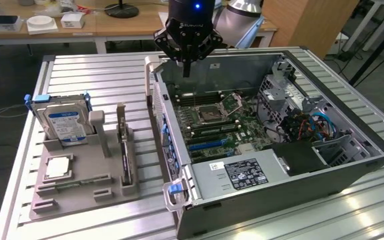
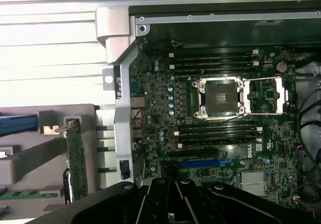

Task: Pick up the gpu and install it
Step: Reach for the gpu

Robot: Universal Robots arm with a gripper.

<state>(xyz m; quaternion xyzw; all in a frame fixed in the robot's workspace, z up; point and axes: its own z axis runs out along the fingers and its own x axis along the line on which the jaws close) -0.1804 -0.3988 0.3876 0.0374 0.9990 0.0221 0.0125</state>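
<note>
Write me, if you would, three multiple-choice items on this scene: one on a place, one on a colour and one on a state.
1. Where is the gpu?
A. On the motherboard
B. Upright in the holder
C. Flat on the table

2. Which colour is the label on the drive?
A. Blue and white
B. Red
C. Yellow

3. How is the tool?
A. Wide open
B. Shut on the gpu
C. Shut, holding nothing

Answers:
1 B: the card stands on edge in the holder, to the exterior view's left of the case.
2 A: the label shows blue bands on white.
3 C: its fingers meet above the inside of the open case with nothing between them.
</note>
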